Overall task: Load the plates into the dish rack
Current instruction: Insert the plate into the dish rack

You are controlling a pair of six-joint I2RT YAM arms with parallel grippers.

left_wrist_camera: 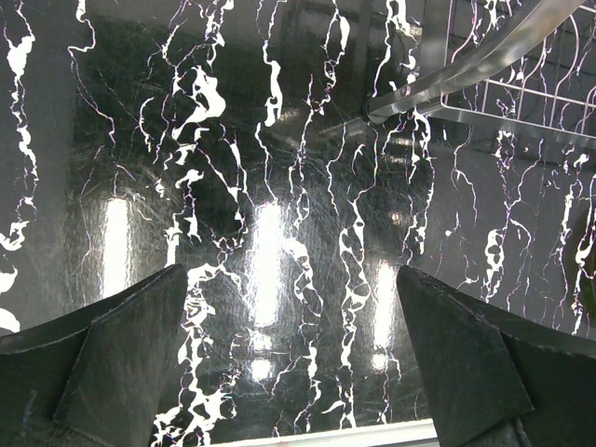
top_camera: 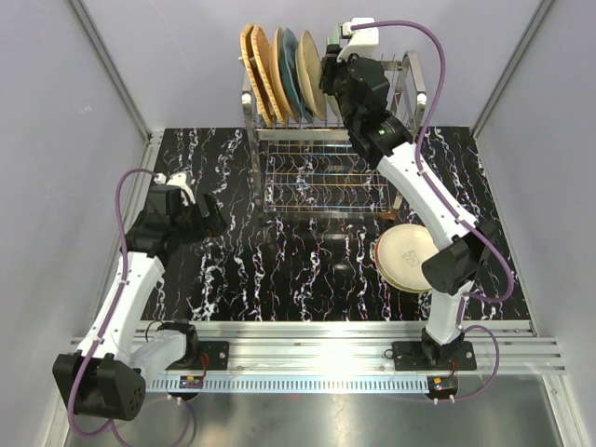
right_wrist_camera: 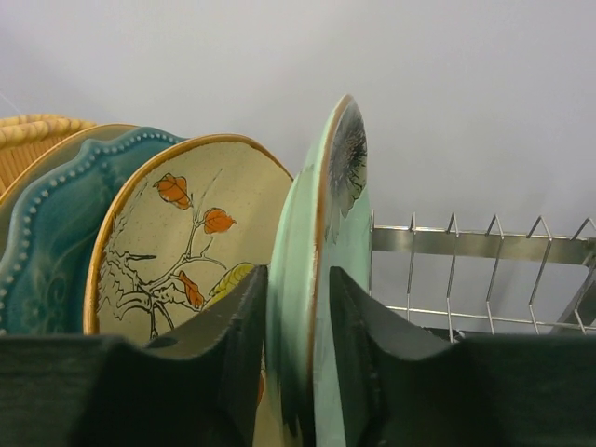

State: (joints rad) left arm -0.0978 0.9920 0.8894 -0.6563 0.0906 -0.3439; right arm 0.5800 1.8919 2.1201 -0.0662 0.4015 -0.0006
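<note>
The right gripper [right_wrist_camera: 298, 275] is straddling the green plate [right_wrist_camera: 326, 205] standing upright in the dish rack [right_wrist_camera: 466, 242] beside the leaf plate [right_wrist_camera: 177, 242]; whether it is pinching or loosened, I cannot tell. The left gripper [left_wrist_camera: 291, 270] is hanging spread.

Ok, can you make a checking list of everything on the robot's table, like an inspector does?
Surface: black table with white veins.
Job's things: dish rack at the back; row of plates upright in its top tines; pale green plate at the row's right end; stack of cream plates lying flat on the table's right side.
Clutter: nothing seen.
Grippers: left gripper open over the table, holding nothing; right gripper has a finger on each side of the pale green plate, and whether it grips cannot be told.
Cables: purple cables loop off both arms.
Surroundings: plain pale walls; metal rail at the near edge.
</note>
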